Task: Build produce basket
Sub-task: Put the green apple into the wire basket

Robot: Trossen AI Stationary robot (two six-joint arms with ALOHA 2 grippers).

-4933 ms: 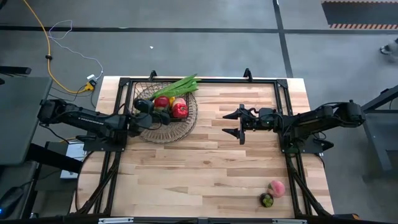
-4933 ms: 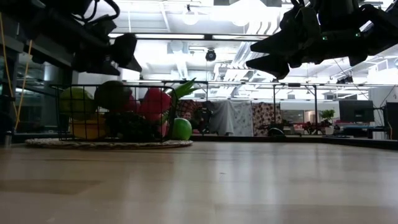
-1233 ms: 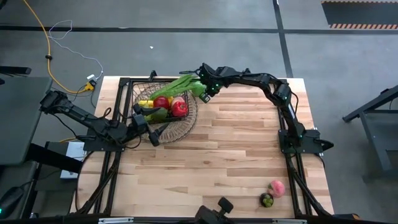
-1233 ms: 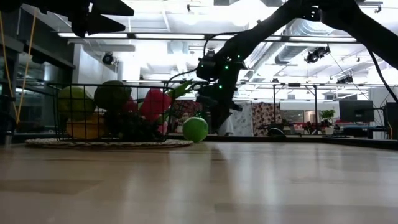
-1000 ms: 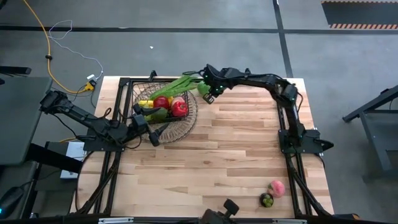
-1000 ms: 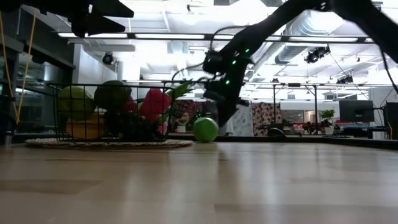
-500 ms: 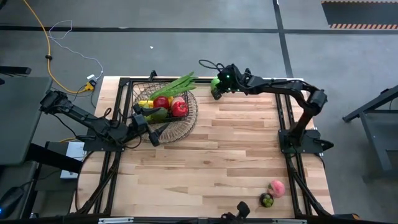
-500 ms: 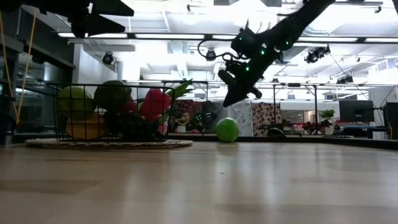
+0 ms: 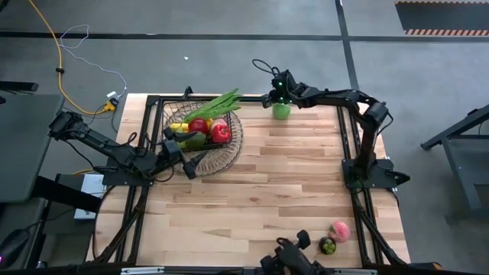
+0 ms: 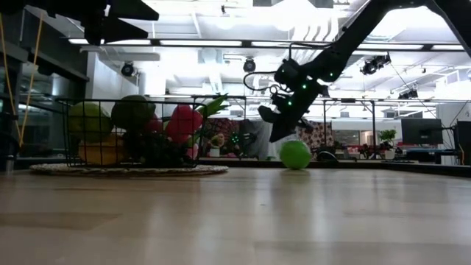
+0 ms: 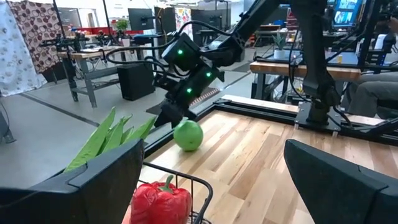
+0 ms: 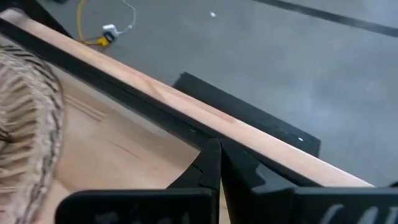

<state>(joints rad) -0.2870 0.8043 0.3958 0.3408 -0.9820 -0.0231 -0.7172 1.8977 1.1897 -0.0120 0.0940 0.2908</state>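
Overhead alone shows pink fruit (image 9: 340, 230) near table (image 9: 267, 198) edge

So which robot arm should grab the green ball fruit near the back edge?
Probably the right. The right gripper, fingers shut, sits right beside the green fruit. The left gripper is open near the basket, farther away.

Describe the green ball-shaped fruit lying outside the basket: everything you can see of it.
The green fruit is a small, round, smooth, glossy piece, like a toy apple or lime, evenly bright green. It sits on the wooden table near the far edge, well to the right of the basket, apart from it. The right tool, shut, is right at its upper left side; whether they touch cannot be told. Nothing grips it.
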